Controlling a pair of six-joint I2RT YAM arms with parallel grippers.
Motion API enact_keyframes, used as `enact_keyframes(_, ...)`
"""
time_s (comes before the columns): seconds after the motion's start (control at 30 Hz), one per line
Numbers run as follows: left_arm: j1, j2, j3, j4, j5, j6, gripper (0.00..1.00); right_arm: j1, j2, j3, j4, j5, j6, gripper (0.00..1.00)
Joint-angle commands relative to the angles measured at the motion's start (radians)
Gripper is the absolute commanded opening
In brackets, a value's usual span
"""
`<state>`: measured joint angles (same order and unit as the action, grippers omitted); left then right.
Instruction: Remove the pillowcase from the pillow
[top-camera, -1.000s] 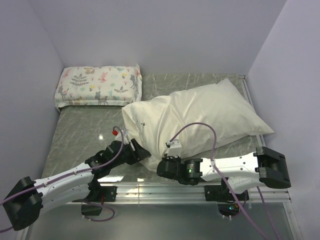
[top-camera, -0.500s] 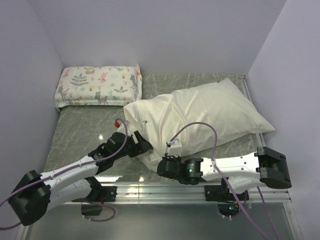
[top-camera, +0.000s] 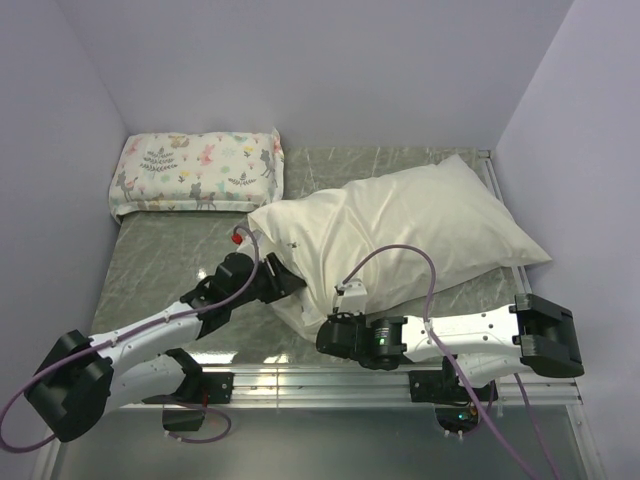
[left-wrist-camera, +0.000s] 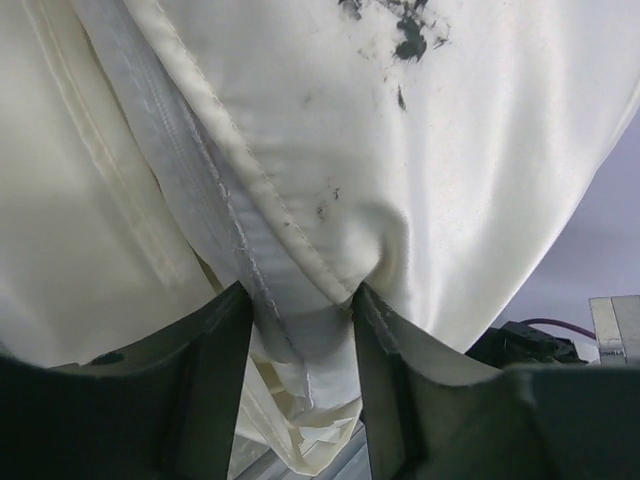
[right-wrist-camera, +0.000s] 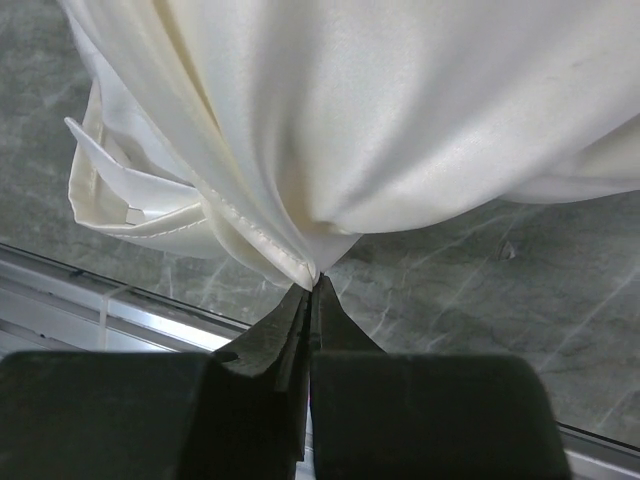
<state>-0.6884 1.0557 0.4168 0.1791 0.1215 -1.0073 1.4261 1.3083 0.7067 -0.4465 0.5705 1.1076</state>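
Observation:
The cream pillowcase (top-camera: 420, 225) covers the pillow and lies across the right half of the table; in the top view the pillow is hidden inside it. My left gripper (top-camera: 290, 283) is open at the case's near-left open end. In the left wrist view its fingers (left-wrist-camera: 298, 300) straddle a bunch of fabric: a whiter seamed edge (left-wrist-camera: 235, 235), apparently the pillow, and the cream hem (left-wrist-camera: 300, 240). My right gripper (top-camera: 320, 322) is shut on the pillowcase's lower hem (right-wrist-camera: 285, 262), its tips (right-wrist-camera: 315, 285) pinching it just above the table.
A small floral animal-print pillow (top-camera: 198, 172) lies at the back left corner. The grey marbled table (top-camera: 160, 260) is walled on the left, back and right. A metal rail (top-camera: 330, 378) runs along the near edge by the arm bases.
My left gripper has moved forward, pushing into the open end of the pillowcase. The case's near-left corner has shifted slightly. The right gripper has kept its hold in place.

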Motion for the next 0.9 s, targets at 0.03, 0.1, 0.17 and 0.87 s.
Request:
enact_keyframes(0.03, 0.007, -0.054, -0.053, 0.120, 0.009, -0.013, 0.50, -0.003, -0.035, 0.046, -0.080, 0.068, -0.009, 0.00)
enact_keyframes(0.1, 0.006, -0.088, -0.068, 0.134, 0.010, -0.016, 0.61, -0.003, -0.034, 0.075, -0.092, 0.078, -0.026, 0.01)
enact_keyframes(0.17, 0.006, -0.108, -0.082, 0.120, -0.003, -0.017, 0.66, -0.004, -0.037, 0.111, -0.138, 0.103, -0.043, 0.12)
enact_keyframes(0.87, 0.006, -0.181, -0.153, 0.141, 0.003, -0.045, 0.49, -0.174, 0.238, 0.562, -0.204, 0.118, -0.443, 0.70)
